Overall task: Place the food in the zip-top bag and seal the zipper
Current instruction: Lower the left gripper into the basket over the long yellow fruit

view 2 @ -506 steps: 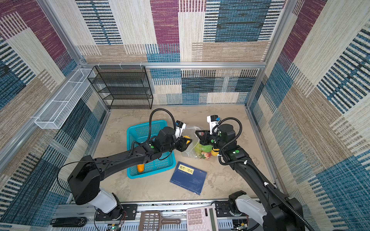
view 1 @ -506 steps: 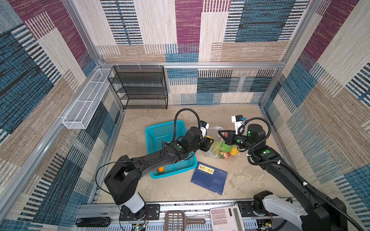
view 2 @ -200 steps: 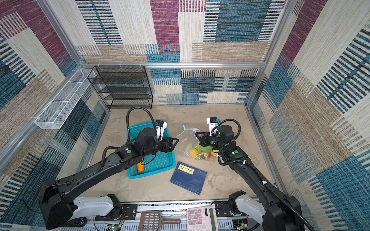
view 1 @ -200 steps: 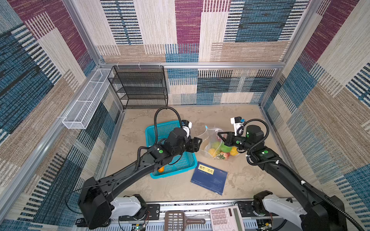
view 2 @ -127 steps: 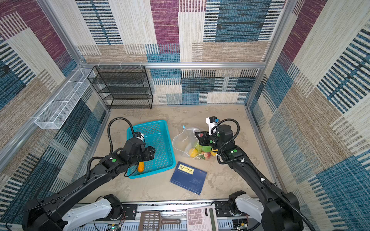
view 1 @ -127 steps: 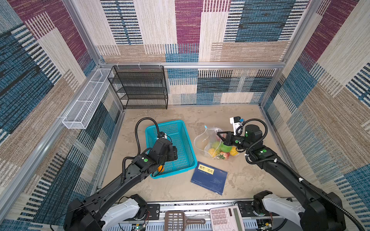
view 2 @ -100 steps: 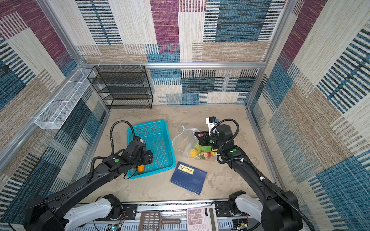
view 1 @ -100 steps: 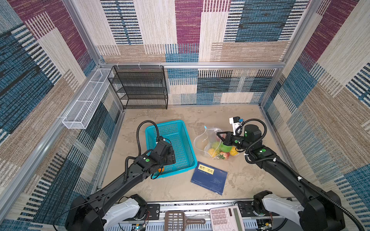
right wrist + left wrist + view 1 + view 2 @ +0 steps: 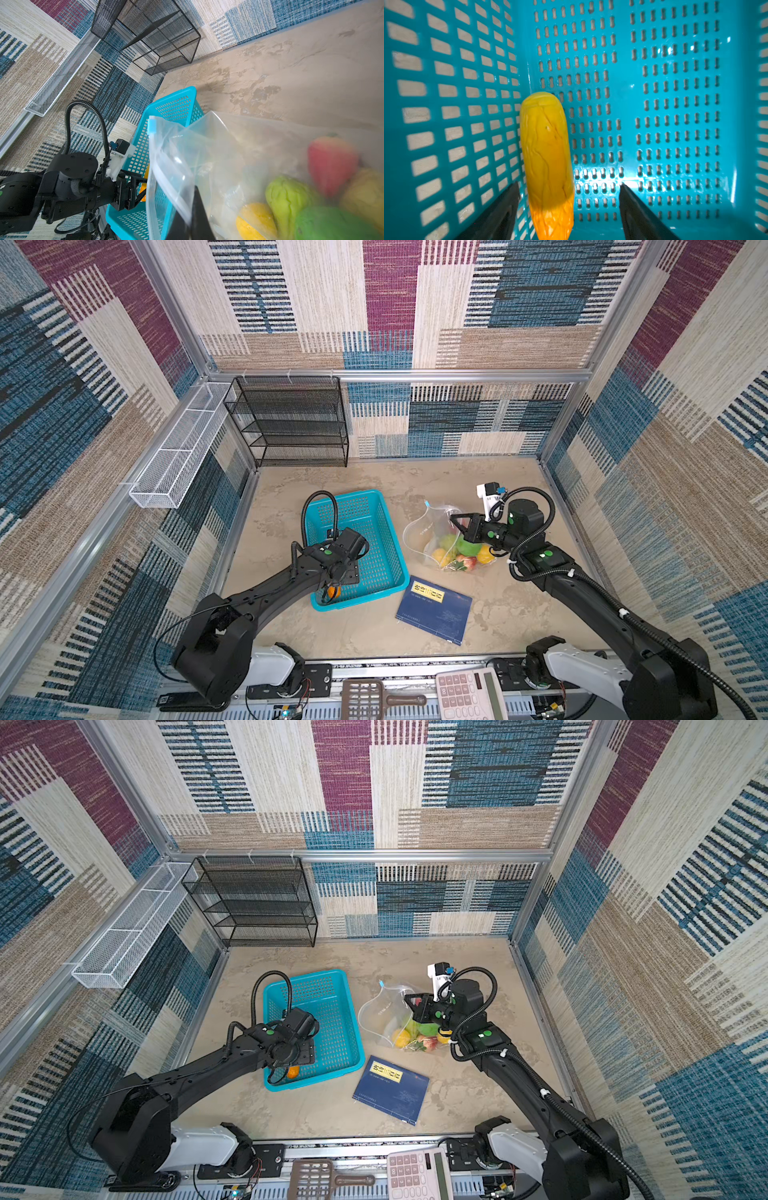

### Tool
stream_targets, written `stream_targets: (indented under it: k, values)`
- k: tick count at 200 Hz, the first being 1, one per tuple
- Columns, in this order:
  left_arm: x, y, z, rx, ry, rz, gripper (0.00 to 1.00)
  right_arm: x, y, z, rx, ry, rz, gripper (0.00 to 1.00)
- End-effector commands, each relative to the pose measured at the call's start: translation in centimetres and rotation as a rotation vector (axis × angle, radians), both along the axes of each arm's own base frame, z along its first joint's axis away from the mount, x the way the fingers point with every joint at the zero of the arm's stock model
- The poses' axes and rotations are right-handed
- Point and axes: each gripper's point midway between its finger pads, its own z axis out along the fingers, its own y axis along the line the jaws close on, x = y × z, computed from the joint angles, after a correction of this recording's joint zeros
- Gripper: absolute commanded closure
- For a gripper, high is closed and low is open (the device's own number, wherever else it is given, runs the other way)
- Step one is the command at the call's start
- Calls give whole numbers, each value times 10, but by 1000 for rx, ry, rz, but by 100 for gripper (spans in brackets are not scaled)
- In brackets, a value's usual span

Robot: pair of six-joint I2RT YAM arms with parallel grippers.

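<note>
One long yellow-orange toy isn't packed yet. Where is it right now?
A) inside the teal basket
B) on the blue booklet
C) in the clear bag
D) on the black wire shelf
A: the left wrist view shows the yellow-orange toy lying inside the teal basket, close to one wall, with the left gripper open around it and not yet gripping.

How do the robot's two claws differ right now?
The left gripper is open; the right gripper is shut. The left sits inside the teal basket, straddling a yellow-orange toy food; the right pinches the edge of the zip-top bag. Both are black and two-fingered.
</note>
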Motion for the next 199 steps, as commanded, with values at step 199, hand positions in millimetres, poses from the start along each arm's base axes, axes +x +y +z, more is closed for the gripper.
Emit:
stream_targets:
  k: [199]
  values:
    - [15, -6, -5, 73, 33, -97, 23, 0, -6, 7, -10, -43, -31, 100]
